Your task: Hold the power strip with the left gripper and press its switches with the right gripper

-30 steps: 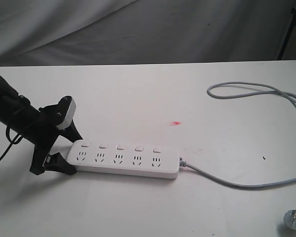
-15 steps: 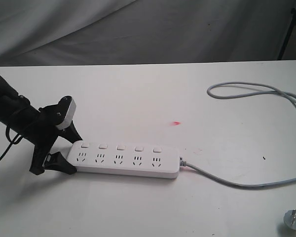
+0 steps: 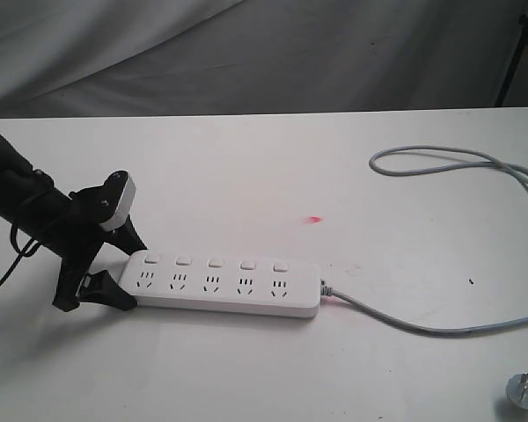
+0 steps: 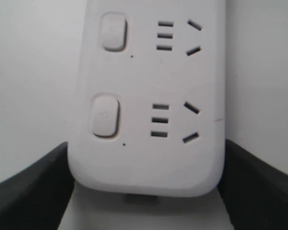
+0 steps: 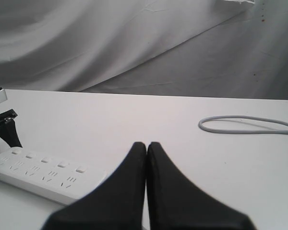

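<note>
Toward the counter's [image 3: 246, 176] near-left corner lay the power strip [image 3: 224, 286], its end clamped between the left gripper's [image 3: 132, 274] fingers. The right gripper's [image 5: 147, 146] fingers were pressed together, well apart from the strip.

A white table [image 3: 246, 176] fills most of the view, with a creased grey cloth [image 3: 290, 53] hanging behind its far edge. A small red spot [image 3: 314, 219] lies on the table near the middle. A grey plug [image 3: 525, 390] with metal prongs sits at the near right corner.
</note>
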